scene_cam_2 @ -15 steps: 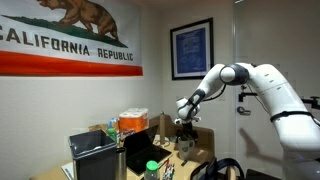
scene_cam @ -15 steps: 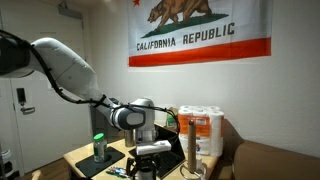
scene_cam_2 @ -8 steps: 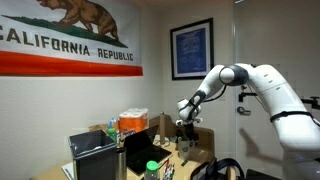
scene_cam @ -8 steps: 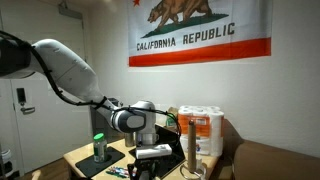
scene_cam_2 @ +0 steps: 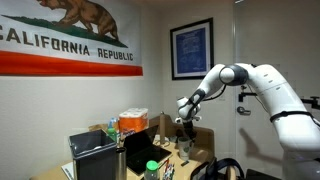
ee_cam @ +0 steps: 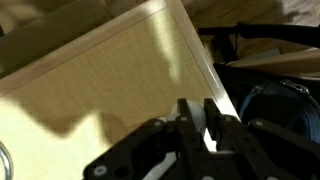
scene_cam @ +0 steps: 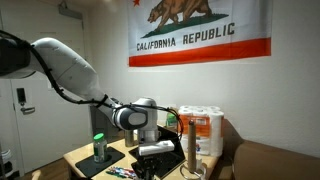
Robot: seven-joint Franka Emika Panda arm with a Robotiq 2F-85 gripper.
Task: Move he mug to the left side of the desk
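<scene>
Since we cannot tell whether the gripper [ee_cam: 200, 106], fingers drawn close, grips the mug, we judge a slow, short lift straight up wisest.

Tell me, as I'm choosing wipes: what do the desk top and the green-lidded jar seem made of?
The desk: light tan wood or wood-look laminate, matte, judging by its fine even grain and paler edge strip. The jar: clear body, glass or plastic, too small to tell; its green lid looks opaque, probably plastic.
</scene>
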